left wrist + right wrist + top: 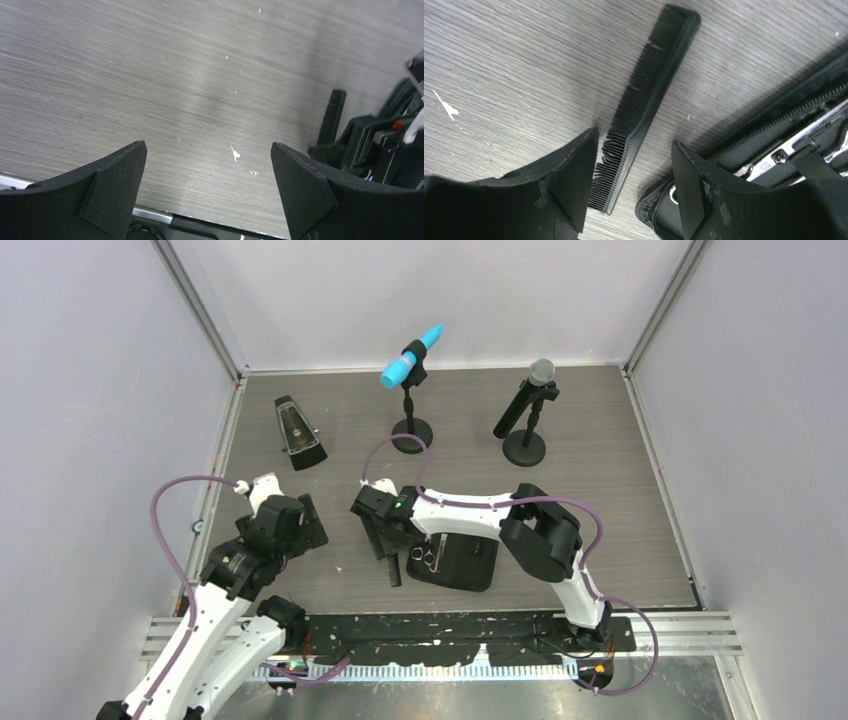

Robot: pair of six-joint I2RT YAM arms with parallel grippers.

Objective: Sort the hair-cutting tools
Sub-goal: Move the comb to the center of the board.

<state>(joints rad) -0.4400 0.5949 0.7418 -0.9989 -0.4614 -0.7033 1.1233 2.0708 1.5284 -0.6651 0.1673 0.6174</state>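
Roughly, my right gripper (633, 140) sat part-open astride the comb (651, 90), empty; I judged: lower squarely, pinch its spine. Left gripper (210, 150) wide, empty.

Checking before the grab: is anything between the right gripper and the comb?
Nothing visible: the comb lies bare on the table between the right gripper's open fingers. The case sits just beside it.
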